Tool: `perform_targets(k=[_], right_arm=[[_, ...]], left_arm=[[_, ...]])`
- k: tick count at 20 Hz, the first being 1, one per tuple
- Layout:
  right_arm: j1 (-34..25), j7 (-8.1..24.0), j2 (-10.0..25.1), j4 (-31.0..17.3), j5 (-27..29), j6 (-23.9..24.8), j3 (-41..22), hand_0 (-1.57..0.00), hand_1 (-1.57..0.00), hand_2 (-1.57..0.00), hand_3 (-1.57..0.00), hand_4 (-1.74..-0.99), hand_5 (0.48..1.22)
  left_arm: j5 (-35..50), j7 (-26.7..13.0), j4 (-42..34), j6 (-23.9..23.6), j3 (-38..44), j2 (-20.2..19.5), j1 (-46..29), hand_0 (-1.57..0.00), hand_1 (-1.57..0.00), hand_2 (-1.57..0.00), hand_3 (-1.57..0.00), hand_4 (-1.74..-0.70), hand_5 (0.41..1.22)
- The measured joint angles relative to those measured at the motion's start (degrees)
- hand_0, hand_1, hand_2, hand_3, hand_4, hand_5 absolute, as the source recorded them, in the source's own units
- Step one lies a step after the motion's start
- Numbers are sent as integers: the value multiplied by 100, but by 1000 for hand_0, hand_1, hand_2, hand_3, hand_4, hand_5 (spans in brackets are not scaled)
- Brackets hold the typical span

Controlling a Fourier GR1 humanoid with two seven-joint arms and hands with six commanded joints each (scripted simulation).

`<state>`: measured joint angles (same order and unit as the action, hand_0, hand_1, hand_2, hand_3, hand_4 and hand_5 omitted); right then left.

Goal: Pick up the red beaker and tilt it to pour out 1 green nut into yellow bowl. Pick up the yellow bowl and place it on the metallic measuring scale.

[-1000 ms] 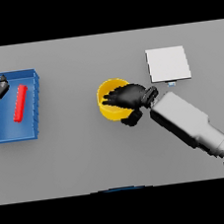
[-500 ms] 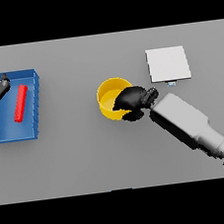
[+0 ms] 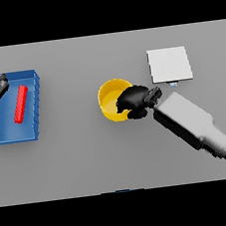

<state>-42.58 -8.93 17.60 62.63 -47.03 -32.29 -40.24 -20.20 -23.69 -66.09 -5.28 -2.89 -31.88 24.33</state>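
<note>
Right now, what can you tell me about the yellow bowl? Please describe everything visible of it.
The yellow bowl is round, plain yellow, with a lighter inside and a darker rim. It stands upright on the grey table, near the middle, left of the metallic measuring scale and apart from it. The right hand covers its right edge, fingers curled over the rim. Whether a nut lies inside cannot be told.

A bare lab-style test bench; plain grey table (image 3: pixel 81 164) bearing a metallic measuring scale (image 3: pixel 169 64) and blue tray (image 3: pixel 32 95).
</note>
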Motion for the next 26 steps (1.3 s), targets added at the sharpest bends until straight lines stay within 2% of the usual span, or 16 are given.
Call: perform_targets(k=[1, 4, 7, 10, 11, 13, 14, 16, 20, 21, 23, 26], right_arm=[[-1, -63, 40, 8, -31, 53, -17, -1539, -1539, -1330, -1376, -1728, 1212], [-115, 127, 108, 261, 123, -199, 157, -1555, -1554, -1386, -1286, -1735, 1217], [-159, 262, 326, 599, 190, -360, 303, -1563, -1563, -1419, -1242, -1738, 1219], [-256, 456, 435, 798, 221, -347, 495, -1567, -1567, -1436, -1260, -1739, 1220], [-273, 448, 489, 812, 248, -350, 559, -1568, -1568, -1436, -1266, -1740, 1220], [-274, 365, 630, 758, 292, -302, 680, -1569, -1569, -1439, -1376, -1740, 1220], [-283, 270, 711, 742, 323, -270, 736, -1569, -1569, -1465, -1347, -1740, 1220], [-315, 371, 813, 607, 331, -225, 880, -1570, -1570, -1482, -1283, -1741, 1220], [-399, 286, 1130, 335, 325, 71, 1184, -1571, -1571, -1527, -1219, -1741, 1221], [-464, 292, 1147, 92, 252, 239, 1236, -1571, -1571, -1536, -1209, -1741, 1221], [-572, 46, 1281, -266, 204, 463, 1333, -1571, -1571, -1527, -1192, -1741, 1221], [-687, -43, 1310, -785, 227, 664, 1516, -1571, -1571, -1508, -1171, -1741, 1221]], left_arm=[[5, -31, 6, -7, 4, 15, 14, 1, 1, 1, 1, -730, 687], [-16, -41, -52, -24, -13, 13, -20, 1, 1, 1, 1, -733, 692], [9, -18, -56, 33, -9, -12, 12, 1, 1, 1, 1, -734, 697], [27, 24, -64, 70, 12, -63, -2, 1, 1, 1, 1, -737, 697], [38, 19, -5, 48, 35, -50, 34, 1, 1, 1, 1, -736, 697], [95, 114, -46, 68, 63, -50, -16, 1, 1, 1, 1, -746, 697], [93, 76, -65, 79, 54, -45, -9, 1, 1, 1, 1, -743, 700], [23, -46, 4, 63, 16, -31, 30, 1, 1, 1, 1, -742, 704], [-13, -109, -18, 33, 2, -18, 40, 1, 1, 1, 1, -744, 708], [1, -81, -129, 34, 3, -28, -40, 1, 1, 1, 1, -743, 708], [5, -199, -189, 54, 4, -30, -47, 1, 1, 1, 1, -738, 703], [18, -175, -208, 73, 30, -71, -58, 1, 1, 1, 1, -731, 696]])
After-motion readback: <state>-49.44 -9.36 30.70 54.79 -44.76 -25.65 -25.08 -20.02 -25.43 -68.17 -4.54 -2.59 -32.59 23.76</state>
